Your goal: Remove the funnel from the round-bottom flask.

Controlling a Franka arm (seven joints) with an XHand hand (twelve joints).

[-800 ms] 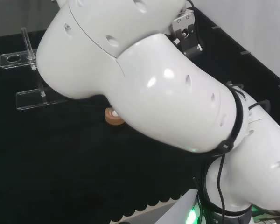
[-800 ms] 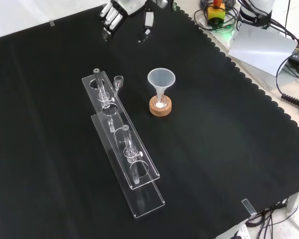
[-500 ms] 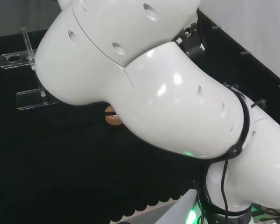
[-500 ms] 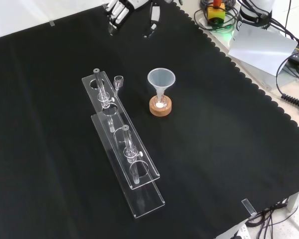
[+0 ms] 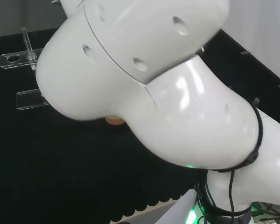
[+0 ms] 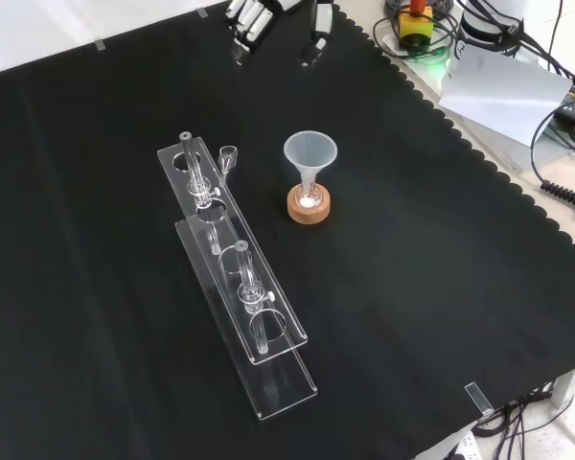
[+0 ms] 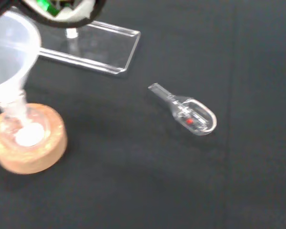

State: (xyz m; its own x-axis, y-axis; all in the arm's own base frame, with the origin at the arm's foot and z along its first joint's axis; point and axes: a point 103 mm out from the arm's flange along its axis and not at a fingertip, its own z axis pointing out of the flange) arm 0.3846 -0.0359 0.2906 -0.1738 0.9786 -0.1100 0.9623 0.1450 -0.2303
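- Your funnel (image 6: 310, 157) is translucent plastic, a cone on a narrow stem, and it sits upright in the round-bottom flask (image 6: 309, 196) on a round cork ring (image 6: 309, 205), mid-bench.
- The hand (image 6: 252, 13) is at the far edge in the front view, fingers (image 6: 241, 19) relaxed and holding nothing, well apart from the funnel.
- You've got one clear acrylic rack (image 6: 232, 257) just left of it (front view), with glass tubes upright.
- One small clear glass piece (image 7: 187, 111) lies on the cloth.
- The bench (image 6: 441, 287) is covered in matte black cloth with a scalloped hem.
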